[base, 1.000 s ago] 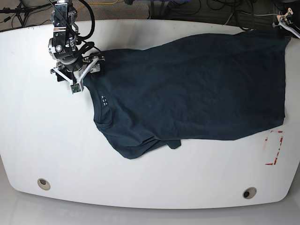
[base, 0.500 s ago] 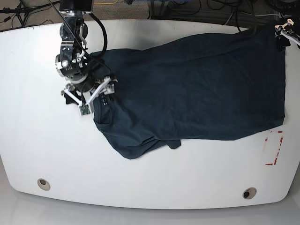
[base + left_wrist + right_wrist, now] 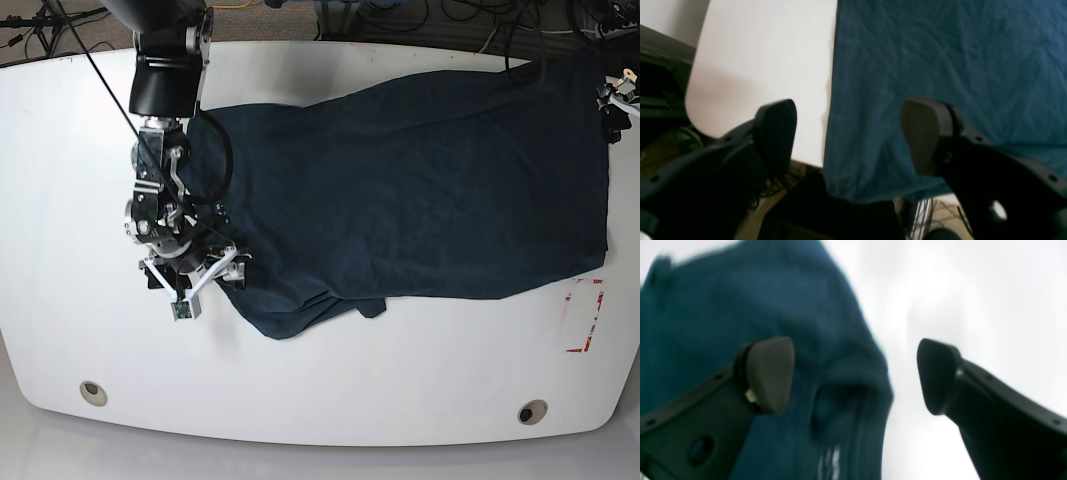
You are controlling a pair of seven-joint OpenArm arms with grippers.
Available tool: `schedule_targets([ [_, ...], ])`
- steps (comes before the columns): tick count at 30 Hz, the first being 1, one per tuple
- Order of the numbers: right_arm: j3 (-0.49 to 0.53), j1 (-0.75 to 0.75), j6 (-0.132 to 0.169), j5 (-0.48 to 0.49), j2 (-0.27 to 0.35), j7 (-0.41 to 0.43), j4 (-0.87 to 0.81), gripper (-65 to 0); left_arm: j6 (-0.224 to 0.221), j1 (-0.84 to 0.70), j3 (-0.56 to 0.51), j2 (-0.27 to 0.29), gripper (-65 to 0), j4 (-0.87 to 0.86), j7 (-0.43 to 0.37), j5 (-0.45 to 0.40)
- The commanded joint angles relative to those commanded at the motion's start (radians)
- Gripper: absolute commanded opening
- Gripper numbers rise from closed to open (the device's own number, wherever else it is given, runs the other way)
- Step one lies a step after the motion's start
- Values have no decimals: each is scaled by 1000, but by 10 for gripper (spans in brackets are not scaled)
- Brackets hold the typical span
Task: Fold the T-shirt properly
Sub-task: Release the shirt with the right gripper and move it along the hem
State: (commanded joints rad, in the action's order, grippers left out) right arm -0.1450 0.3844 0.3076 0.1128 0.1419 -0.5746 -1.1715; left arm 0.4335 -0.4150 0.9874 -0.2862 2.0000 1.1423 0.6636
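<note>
The dark navy T-shirt lies spread over the white table, with a bunched fold at its lower left. My right gripper hovers open over that left edge. In the right wrist view the T-shirt is blurred, and a rolled edge of it lies between the open gripper's fingers. My left gripper is at the shirt's far right corner. The left wrist view shows the left gripper open above the T-shirt's edge, where the cloth droops over the table rim. Neither gripper holds anything.
A red tape mark sits on the table near the right front. Two round holes are near the front edge. Cables run behind the table.
My right gripper has travelled from the collar area down along the shirt's left side to the lower-left fold. The left gripper has shifted slightly at the far right corner.
</note>
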Motion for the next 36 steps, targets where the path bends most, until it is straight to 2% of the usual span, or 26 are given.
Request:
schedule_targets([
  [6, 2, 104, 2, 2, 20, 123, 247, -103, 0, 0, 0, 0, -172, -2, 0, 0],
  [9, 2, 140, 26, 2, 31, 160, 348, -103, 0, 0, -2, 0, -172, -2, 0, -2],
  [12, 2, 147, 44, 2, 28, 176, 384, -103, 0, 0, -3, 0, -172, -2, 0, -2],
  [28, 2, 112, 46, -2, -77, 178, 390, -108, -2, 26, -6, 0, -172, -3, -3, -2],
  [30, 2, 110, 46, -2, -81, 178, 390, -128, -2, 32, -6, 0, -172, -3, -3, -2],
  [36, 2, 110, 49, -2, -83, 178, 390, -335, -2, 78, -6, 0, -171, -5, -2, -3],
])
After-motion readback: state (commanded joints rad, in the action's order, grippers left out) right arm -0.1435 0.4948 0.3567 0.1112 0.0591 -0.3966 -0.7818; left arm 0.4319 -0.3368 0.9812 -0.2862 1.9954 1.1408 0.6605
